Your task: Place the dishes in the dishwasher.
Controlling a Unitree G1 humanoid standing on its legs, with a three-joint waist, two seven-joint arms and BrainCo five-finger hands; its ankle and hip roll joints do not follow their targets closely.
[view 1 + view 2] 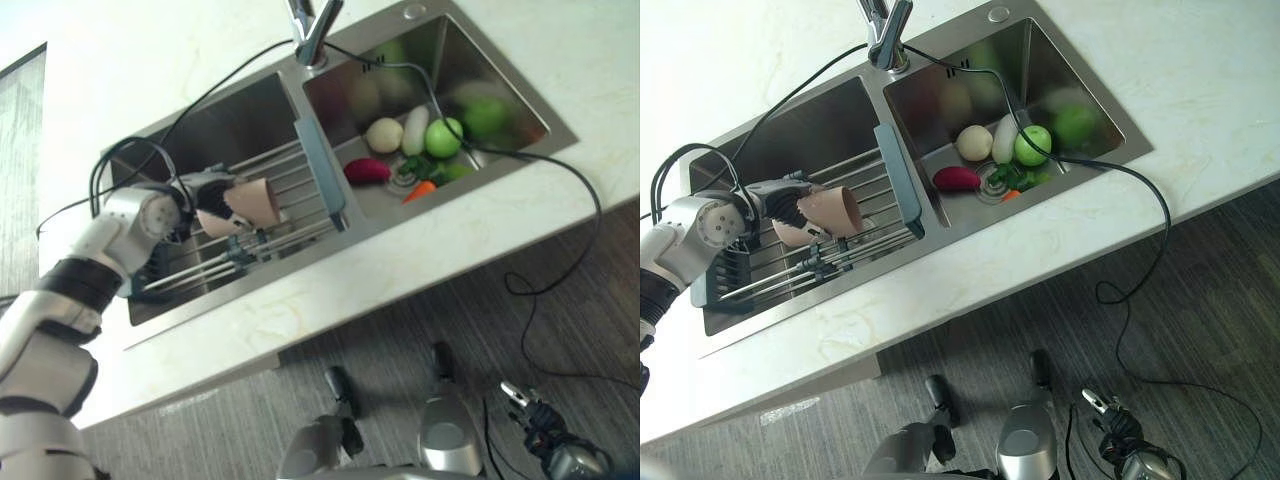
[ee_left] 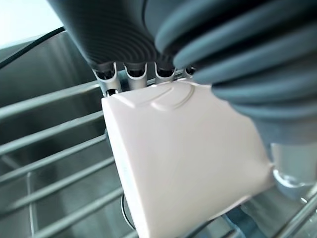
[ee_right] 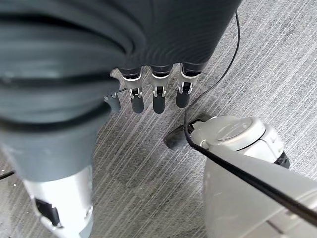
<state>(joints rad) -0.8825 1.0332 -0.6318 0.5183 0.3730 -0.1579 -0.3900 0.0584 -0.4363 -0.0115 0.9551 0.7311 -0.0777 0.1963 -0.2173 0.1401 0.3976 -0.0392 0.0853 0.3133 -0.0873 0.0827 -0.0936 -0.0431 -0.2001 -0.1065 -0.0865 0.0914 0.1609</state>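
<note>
The robot's left hand (image 1: pixel 780 200) grips a pale pink cup (image 1: pixel 830 212), fingers (image 2: pixel 113 79) curled over and thumb pressed on its side, holding it tipped sideways with the open mouth facing away from the wrist, just above the wire dish rack (image 1: pixel 855 250) that spans the left basin of a steel double sink (image 1: pixel 800 110). The cup is plain, smooth and tapered, with a faint curved relief on its side. In the right basin lie a green apple (image 1: pixel 1033 145), pale vegetables (image 1: pixel 974 142) and a purple one (image 1: pixel 957 179) near the drain, while the right hand (image 3: pixel 156 91) hangs low over the grey floor (image 3: pixel 277 64), fingers straight and empty.
</note>
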